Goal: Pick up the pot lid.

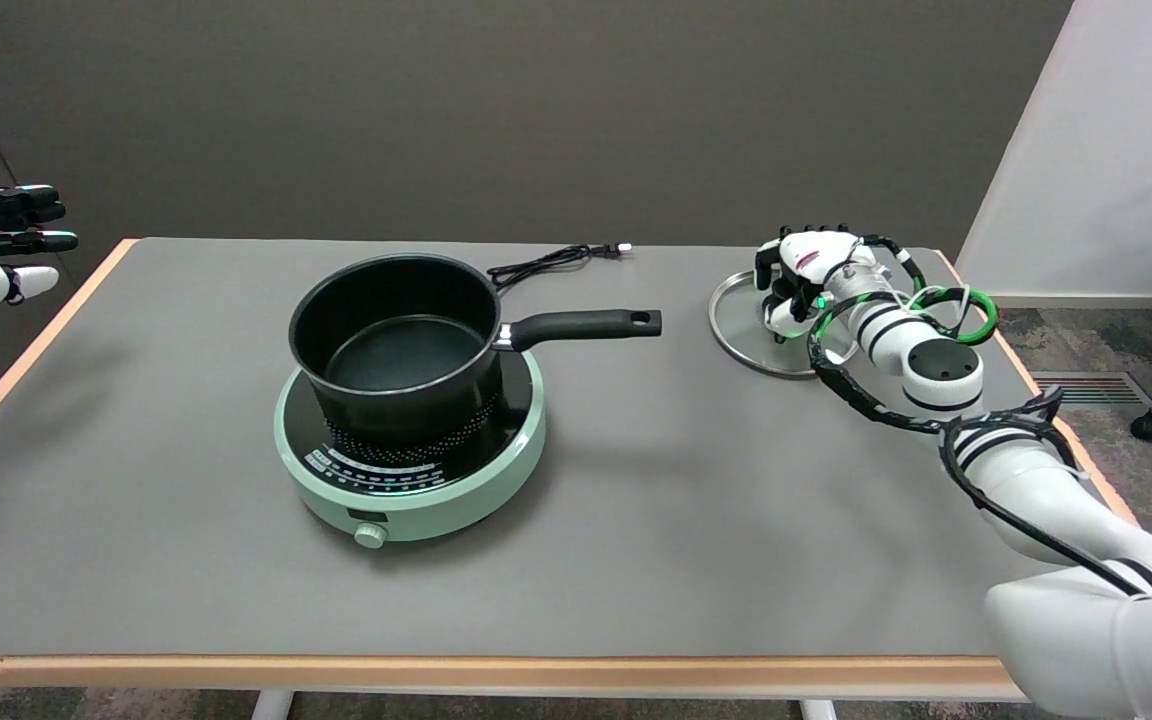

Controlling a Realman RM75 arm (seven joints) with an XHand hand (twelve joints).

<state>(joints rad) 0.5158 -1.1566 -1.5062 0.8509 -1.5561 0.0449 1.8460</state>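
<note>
— Where's the lid?
— Tilted, its left edge raised off the grey table (636,520), far right side, well apart from the pot. Glass lid (736,325) with a metal rim, partly covered by the right hand (798,285).
— Grasping it?
— Can't tell. Fingers curled down over the middle of the lid, about where a knob would be, but hidden by the hand's own back — no clear sign of a closed hold.
— And the pot?
— Black pot (396,345), uncovered, sitting on a pale green hotplate (416,480) left of centre; long handle pointing right toward the lid, well short of it. Black power cord (546,263) trailing behind, toward the table's far edge.
</note>
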